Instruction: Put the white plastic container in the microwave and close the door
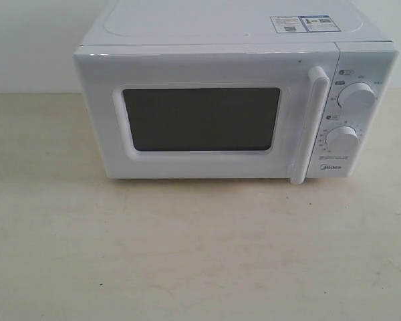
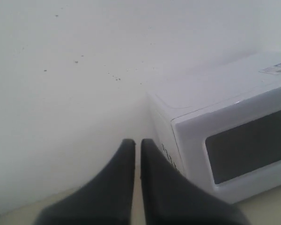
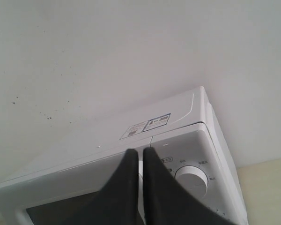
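- L gripper [image 2: 137, 142]: fingers drawn almost together, only a thin slit betw. them, nothing held. It is held off the left side of the microwave [image 1: 220, 23], far from the wall [image 2: 84, 70].
- Table [image 1: 187, 254]: no container is seen on it, nor in either wrist view.
- Door [image 1: 200, 67]: shut flush. Window [image 1: 200, 119] is dark, so the inside can't be made out. Whether the container is already inside or off-frame can't be told.
- Handle [image 1: 309, 124]: on the door's right edge. If the door is to be opened, the bar is prob. best taken mid-height and pulled along an arc, hinge presumably at left, w/o dragging the microwave.
- R gripper [image 3: 140, 151]: fingers likewise nearly closed, empty. It is held above and in front of the upper right corner, well back from the dials.
- Both arms are cut out of the exterior view.
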`<action>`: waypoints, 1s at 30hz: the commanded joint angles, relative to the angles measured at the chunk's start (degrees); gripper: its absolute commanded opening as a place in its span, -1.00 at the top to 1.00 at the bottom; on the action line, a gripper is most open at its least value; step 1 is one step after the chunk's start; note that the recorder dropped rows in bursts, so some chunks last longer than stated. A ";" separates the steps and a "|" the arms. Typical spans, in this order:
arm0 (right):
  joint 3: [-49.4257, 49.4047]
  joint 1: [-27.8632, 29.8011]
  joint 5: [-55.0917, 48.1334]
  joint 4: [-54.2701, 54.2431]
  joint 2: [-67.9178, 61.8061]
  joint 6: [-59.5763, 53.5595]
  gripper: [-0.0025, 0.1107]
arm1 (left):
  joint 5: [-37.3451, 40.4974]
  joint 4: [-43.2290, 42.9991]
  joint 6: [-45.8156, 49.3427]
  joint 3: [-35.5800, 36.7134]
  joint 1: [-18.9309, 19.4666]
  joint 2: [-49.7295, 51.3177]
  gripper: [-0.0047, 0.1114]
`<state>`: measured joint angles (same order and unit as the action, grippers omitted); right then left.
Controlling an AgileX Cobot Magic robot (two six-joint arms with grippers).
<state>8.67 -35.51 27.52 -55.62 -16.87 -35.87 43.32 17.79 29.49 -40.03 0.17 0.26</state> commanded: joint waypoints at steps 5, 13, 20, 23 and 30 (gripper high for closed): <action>-0.13 0.15 0.17 0.38 0.14 -0.14 0.96 | -9.93 -12.46 -21.58 3.13 0.25 -0.26 0.84; -0.13 0.15 0.17 0.38 0.14 -0.14 0.96 | -24.90 -19.53 -32.99 22.95 0.25 0.19 0.84; -0.13 0.15 0.15 0.38 0.14 -0.27 0.96 | -38.46 -20.82 -42.20 39.30 3.30 0.19 0.84; -0.13 0.15 0.15 0.38 0.14 -0.16 0.96 | -39.33 -19.56 -42.20 40.03 3.95 0.19 0.84; -0.13 0.15 0.15 0.38 0.14 -0.16 0.96 | -32.16 -19.78 -36.31 40.03 3.95 0.19 0.84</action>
<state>8.67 -35.51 27.52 -55.62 -16.87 -35.80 8.26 -2.54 -7.77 -0.24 3.93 0.63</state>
